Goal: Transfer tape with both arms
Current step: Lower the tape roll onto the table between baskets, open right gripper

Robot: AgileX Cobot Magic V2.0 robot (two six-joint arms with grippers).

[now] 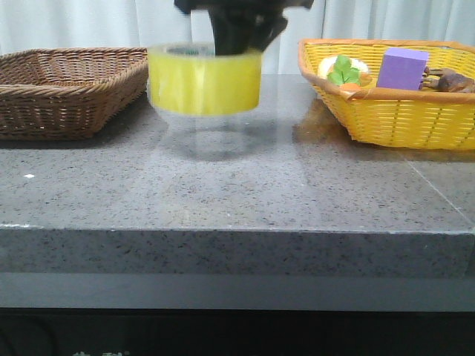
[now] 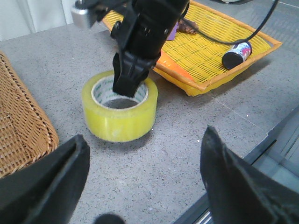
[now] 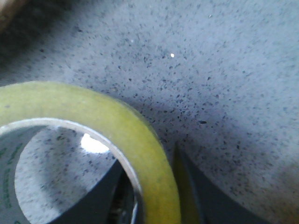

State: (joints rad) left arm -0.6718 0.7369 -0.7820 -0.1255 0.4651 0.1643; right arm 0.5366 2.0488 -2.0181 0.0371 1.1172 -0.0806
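I see a brown basket (image 1: 70, 89) left of the yellow basket (image 1: 393, 111), which holds a purple block (image 1: 401, 69) and green toy (image 1: 343, 72).

The tape (image 1: 204, 80) is translucent yellow, and its pale inner core (image 2: 103, 88) carries green print. The right pincer (image 2: 127, 81) gripping it is black. The left pincer (image 2: 140, 196) has dark, near-black fingers (image 2: 44, 186). The surface (image 1: 237, 193) is grey stone, speckled with fine dark flecks. At far left, the woven basket (image 1: 67, 89) is brown wicker. At far right, the other basket (image 1: 393, 104) is bright yellow weave with an orange rim. Inside it sit a purple block (image 1: 401, 68), something green and leafy (image 1: 343, 70) beside an orange piece, and a brown object (image 1: 449, 80).
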